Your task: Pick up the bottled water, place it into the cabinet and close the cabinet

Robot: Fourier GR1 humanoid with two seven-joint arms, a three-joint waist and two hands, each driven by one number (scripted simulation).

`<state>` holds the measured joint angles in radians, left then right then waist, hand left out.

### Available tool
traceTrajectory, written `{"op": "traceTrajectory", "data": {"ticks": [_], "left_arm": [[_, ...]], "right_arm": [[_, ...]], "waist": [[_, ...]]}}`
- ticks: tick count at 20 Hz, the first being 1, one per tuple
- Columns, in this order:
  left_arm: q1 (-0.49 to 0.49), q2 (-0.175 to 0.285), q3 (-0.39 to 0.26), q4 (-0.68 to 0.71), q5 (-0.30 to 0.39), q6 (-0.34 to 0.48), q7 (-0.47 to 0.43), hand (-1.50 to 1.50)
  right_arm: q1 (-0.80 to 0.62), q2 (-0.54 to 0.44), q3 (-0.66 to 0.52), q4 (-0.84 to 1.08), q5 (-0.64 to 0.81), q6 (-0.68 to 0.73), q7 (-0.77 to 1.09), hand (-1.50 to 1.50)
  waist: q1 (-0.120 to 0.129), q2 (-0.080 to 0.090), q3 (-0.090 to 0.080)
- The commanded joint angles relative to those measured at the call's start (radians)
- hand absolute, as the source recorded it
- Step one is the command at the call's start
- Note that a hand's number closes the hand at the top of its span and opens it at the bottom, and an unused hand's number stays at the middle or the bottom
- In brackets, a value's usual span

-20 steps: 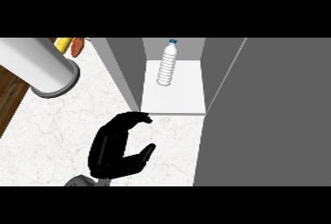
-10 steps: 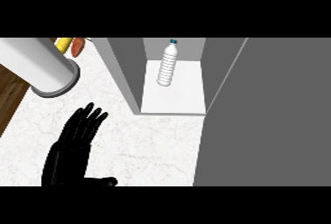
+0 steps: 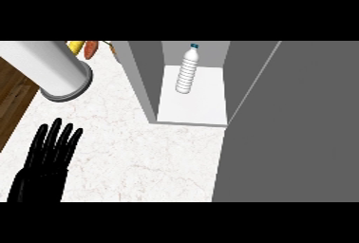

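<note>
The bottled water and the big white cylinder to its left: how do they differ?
The bottled water is slim; the white cylinder is far wider and runs out of view. The bottled water stands inside the open cabinet; the white cylinder stands outside it on the marbled counter. The bottled water has a blue cap; the white cylinder has a grey ring at its base. Both are pale and upright.
</note>
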<state>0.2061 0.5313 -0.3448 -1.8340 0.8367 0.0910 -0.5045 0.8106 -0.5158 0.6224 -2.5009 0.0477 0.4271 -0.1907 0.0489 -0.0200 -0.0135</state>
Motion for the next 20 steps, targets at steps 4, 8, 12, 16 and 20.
{"op": "traceTrajectory", "data": {"ticks": [4,8,12,16,20], "left_arm": [[0.072,0.082,0.078,-0.041,0.070,-0.095,0.004,-1.50],[0.113,0.094,0.084,-0.058,0.076,-0.134,-0.012,-1.50],[0.121,0.139,0.118,-0.051,0.093,-0.189,-0.006,-1.50],[0.115,0.162,0.147,-0.041,0.119,-0.223,0.002,-1.50],[0.116,0.179,0.152,-0.042,0.114,-0.256,-0.001,-1.50]], "right_arm": [[-0.054,0.067,0.250,-0.078,0.068,-0.020,0.120,1.50],[-0.073,0.088,0.270,-0.068,0.007,-0.030,0.124,1.50],[-0.124,0.077,0.254,-0.067,-0.013,-0.019,0.161,1.50],[-0.178,0.080,0.224,-0.047,-0.016,-0.025,0.197,1.50],[-0.225,0.078,0.206,-0.019,-0.044,-0.011,0.214,1.50]], "waist": [[0.024,0.013,-0.001],[0.065,0.021,-0.001],[0.092,0.032,-0.002],[0.107,0.044,-0.004],[0.145,0.053,-0.006]]}}
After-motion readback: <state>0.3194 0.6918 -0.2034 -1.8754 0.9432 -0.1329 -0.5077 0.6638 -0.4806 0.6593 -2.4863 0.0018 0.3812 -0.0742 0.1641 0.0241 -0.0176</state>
